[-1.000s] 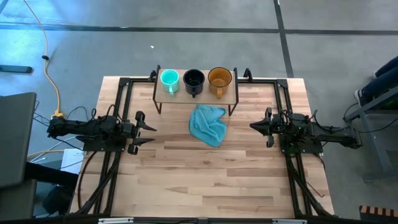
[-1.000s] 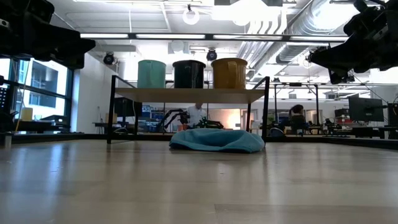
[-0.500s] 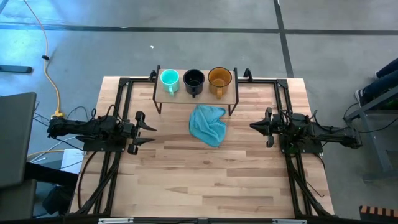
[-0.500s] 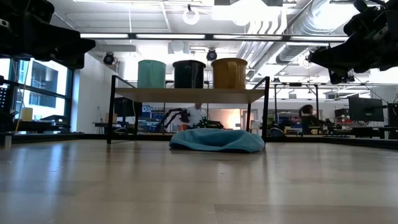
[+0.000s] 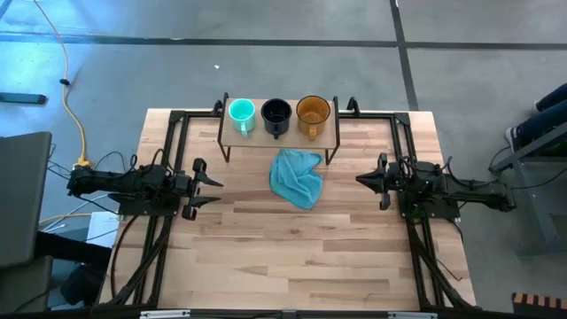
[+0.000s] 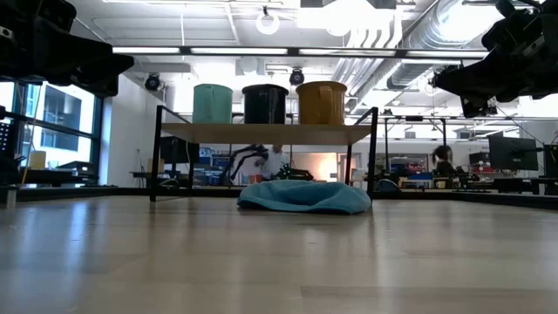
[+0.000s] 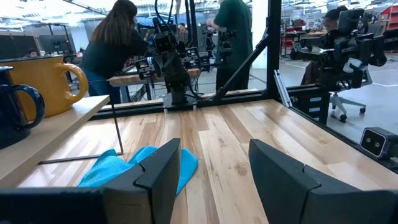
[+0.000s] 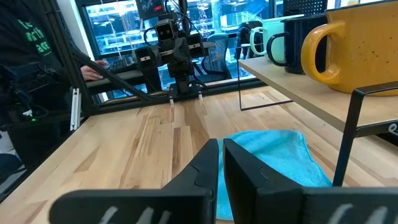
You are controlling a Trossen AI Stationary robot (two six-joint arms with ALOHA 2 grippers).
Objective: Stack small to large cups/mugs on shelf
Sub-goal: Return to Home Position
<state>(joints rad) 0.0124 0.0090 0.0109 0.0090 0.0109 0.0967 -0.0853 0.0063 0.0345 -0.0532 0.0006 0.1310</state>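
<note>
- Mugs stand in a row on the shelf, which sits at the 12 o'clock edge of the worktop.
- From 9 o'clock to 3 o'clock the row runs teal mug, dark mug, amber mug. All three are upright and close together, with their handles turned toward 6 o'clock.
- A crumpled blue cloth lies on the worktop just on the shelf's 6 o'clock side. It is nearer the shelf's 3 o'clock front leg and sits between the two arms.
- The left claw hangs at 9 o'clock, well apart from the shelf. Its fingers are spread apart, hold nothing, and point toward the cloth.
- The right claw hangs at 3 o'clock, also clear of the shelf. Its fingers are drawn together with only a slit between them, gripping nothing.
- Black frame rails run along the worktop's 9 and 3 o'clock sides beneath each arm.
- People stand among benches and equipment in the room beyond the worktop.
</note>
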